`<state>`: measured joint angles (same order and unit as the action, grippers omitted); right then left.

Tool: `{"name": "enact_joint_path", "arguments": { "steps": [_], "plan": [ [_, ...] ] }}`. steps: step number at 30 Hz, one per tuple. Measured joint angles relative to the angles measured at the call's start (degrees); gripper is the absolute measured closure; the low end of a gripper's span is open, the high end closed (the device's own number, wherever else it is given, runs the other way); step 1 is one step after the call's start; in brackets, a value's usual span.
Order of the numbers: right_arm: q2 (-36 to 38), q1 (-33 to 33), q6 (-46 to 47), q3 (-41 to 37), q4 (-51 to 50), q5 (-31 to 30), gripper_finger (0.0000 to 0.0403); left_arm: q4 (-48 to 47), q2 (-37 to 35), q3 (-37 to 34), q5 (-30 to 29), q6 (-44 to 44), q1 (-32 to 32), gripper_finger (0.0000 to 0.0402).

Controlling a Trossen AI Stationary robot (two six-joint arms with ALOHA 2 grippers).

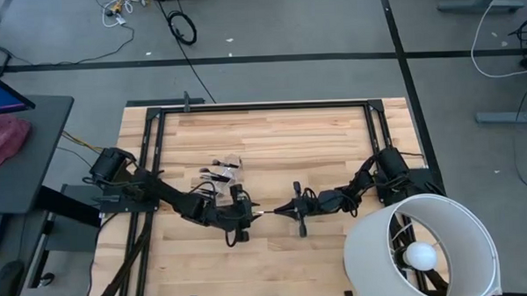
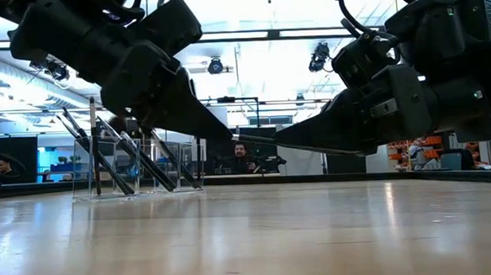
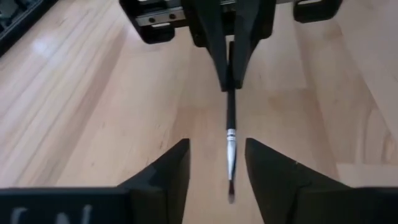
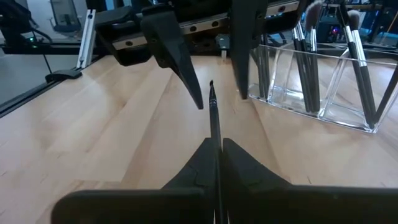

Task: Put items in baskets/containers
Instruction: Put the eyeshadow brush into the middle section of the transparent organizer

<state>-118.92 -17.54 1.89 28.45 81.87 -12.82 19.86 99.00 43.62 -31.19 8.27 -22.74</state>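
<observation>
Slim brush [image 3: 231, 134], silver ferrule, seemingly black-tipped.

No readable text, labels or numbers anywhere

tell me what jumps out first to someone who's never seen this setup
Mid-table, the two arms meet tip to tip: the right gripper is shut on a thin makeup brush and holds it out between the open fingers of the left gripper. Just behind the left arm stands a clear container with several brushes upright in it. A big white lamp shade fills the table's near right corner.
</observation>
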Motion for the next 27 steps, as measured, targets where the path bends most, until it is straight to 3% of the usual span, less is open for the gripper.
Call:
{"name": "enact_joint_path", "arguments": {
  "steps": [13, 20, 27],
  "plan": [
    [0.07, 0.0, 0.0, 0.04, 0.7, 0.03, 0.0394, -0.02, 0.0, 0.0, 1.74, -0.01, -0.02, 0.0387],
    [0.09, 0.0, 0.51, 0.09, 0.21, -0.03, 0.0381, -0.24, -0.01, 0.0, 1.7, -0.17, -0.02, 0.0384],
    [0.11, -0.13, 2.93, 0.13, -3.23, -0.37, 0.0315, -11.03, -6.72, 0.09, 1.81, 0.33, -0.03, 0.0391]
  ]
}}
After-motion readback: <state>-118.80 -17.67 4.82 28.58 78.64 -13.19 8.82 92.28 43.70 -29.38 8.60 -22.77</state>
